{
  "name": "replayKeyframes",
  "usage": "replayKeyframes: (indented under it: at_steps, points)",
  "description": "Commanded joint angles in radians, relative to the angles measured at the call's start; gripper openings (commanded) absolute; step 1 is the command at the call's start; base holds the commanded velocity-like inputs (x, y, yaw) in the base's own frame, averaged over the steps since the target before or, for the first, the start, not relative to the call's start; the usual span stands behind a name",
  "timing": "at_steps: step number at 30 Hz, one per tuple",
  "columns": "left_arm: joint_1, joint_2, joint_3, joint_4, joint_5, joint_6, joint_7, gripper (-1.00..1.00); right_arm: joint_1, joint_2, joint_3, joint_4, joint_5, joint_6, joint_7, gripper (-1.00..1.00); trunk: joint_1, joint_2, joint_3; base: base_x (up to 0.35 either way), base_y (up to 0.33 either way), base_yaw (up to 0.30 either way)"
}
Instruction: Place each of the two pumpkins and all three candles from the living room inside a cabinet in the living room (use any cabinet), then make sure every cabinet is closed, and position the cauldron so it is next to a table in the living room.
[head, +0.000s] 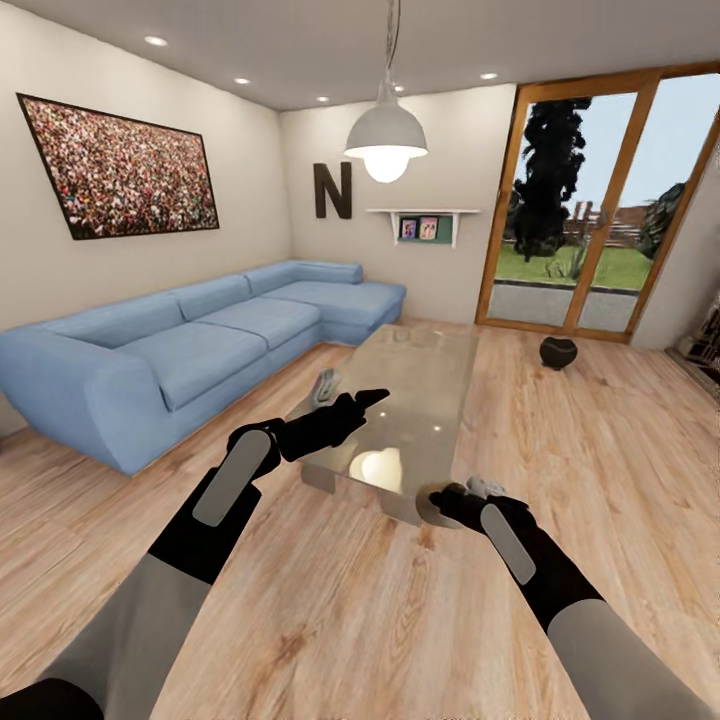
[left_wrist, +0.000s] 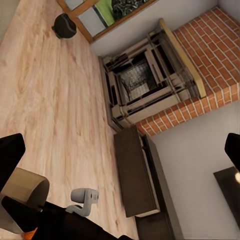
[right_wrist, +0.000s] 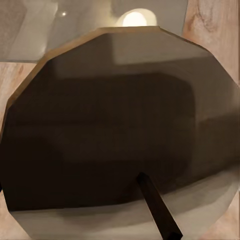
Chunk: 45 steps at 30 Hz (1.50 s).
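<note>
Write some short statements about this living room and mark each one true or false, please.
1. The small matte black round cauldron stands on the wooden floor near the glass door. True.
2. The cauldron sits on the glass-topped coffee table. False: it is on the floor, apart from the table.
3. The long light-blue corner sofa stands along the left wall. True.
4. The white pendant lamp is off. False: its bulb glows.
5. The long low dark-brown cabinet stands beside a red brick fireplace. True.
</note>
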Motion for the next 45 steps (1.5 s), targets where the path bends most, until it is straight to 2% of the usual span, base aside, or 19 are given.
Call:
replayKeyframes:
  at_steps: [1,45]
  points:
    - [0.0,0.0,0.0,0.0,0.0,0.0,0.0,1.0,0.0,0.0,0.0,0.0,-0.006,-0.002,-0.001,-1.0,0.0,0.0,-0.001,0.0,0.0,-0.143]
    - [0.0,-0.001,-0.001,0.0,0.0,0.0,0.0,1.0,0.006,-0.006,-0.003,0.001,-0.016,-0.005,0.003,-1.0,0.0,0.0,-0.03,0.0,0.0,-0.256]
